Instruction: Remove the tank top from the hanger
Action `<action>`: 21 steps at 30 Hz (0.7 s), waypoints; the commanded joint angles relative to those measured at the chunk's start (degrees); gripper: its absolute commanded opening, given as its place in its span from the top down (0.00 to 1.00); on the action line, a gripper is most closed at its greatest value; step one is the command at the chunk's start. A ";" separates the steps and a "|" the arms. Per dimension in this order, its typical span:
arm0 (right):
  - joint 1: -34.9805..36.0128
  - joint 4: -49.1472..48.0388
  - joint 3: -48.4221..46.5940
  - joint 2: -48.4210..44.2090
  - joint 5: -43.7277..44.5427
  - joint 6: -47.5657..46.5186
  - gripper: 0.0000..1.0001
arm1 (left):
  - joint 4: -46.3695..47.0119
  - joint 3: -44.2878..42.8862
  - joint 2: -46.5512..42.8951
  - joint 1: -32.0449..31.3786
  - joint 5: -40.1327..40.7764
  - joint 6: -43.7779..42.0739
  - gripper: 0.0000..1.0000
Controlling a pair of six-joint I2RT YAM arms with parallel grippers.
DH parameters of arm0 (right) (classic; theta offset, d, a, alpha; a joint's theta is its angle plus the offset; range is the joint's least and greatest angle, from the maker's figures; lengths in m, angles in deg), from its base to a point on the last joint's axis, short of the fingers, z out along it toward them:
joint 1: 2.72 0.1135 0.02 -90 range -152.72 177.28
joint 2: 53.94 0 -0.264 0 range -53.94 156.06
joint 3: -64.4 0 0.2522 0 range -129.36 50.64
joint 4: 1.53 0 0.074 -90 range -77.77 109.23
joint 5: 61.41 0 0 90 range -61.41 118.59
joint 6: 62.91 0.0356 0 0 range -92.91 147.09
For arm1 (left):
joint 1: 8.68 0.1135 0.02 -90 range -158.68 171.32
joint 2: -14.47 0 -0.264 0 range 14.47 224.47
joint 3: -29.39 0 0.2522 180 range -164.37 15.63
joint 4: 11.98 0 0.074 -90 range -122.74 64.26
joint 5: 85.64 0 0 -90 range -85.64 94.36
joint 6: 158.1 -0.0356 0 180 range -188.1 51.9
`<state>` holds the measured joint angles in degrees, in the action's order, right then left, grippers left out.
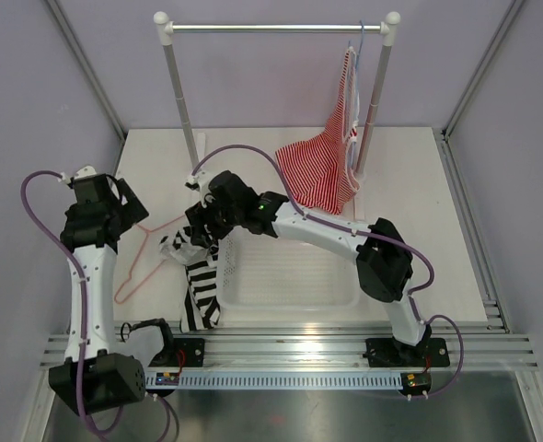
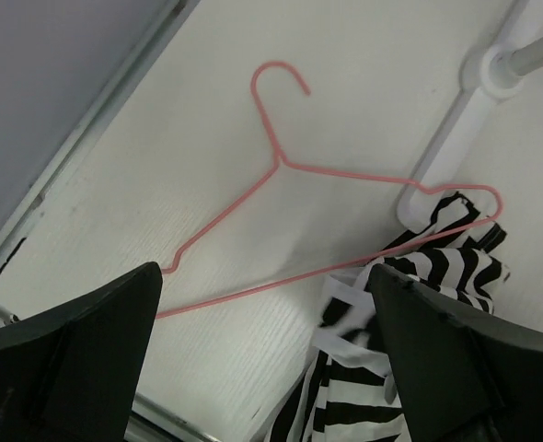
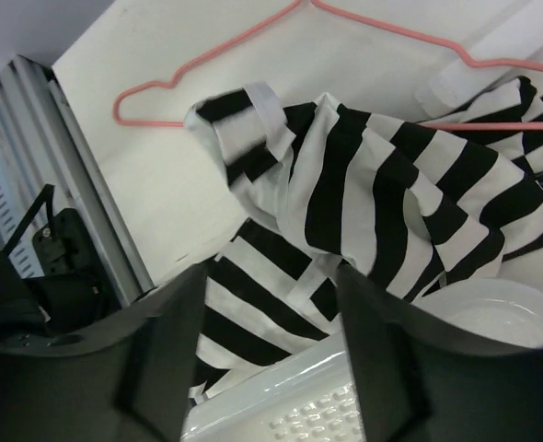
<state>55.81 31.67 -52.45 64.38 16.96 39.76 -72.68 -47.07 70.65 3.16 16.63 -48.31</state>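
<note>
Top external view: a sleeveless soft fabric tank top with bold black and white stripes (image 1: 198,290) lies bunched on the white table (image 1: 419,203), against the left rim of the basket, with a strip of it trailing toward the table's near edge.
Tank top look: broad bands, crumpled into deep folds, with a white-edged hem turned up on one side.
Hanger: a thin pink wire triangular hanger (image 2: 281,166) lies flat on the table, left of the tank top. One shoulder end overlaps the striped fabric, and I cannot tell whether it is threaded inside.
Basket: a white plastic basket with a perforated floor (image 1: 290,304) sits near the table's near edge. The tank top lies against its left rim.
Left gripper (image 2: 264,276): spread wide above the hanger, nothing between its fingers.
Right gripper (image 3: 270,276): fingers parted over the tank top, fabric visible in the gap, not pinched.
Rack: a red-and-white thin-striped top (image 1: 322,170) hangs from a metal rail (image 1: 271,28) by the table's far edge.
</note>
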 commanded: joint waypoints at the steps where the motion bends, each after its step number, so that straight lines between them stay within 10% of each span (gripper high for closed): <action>1: 0.10 -0.20 -4.05 -5.03 -4.89 -5.80 0.26 | 0.09 0.82 2.52 4.06 -5.59 0.51 0.01; 21: 0.10 -5.38 27.50 -41.15 -8.84 -9.85 0.01 | -3.77 -5.40 39.66 5.83 -6.47 -5.81 0.13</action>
<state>55.81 28.94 -27.46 23.12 11.99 31.78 -76.15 -48.25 104.05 8.84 12.19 -52.11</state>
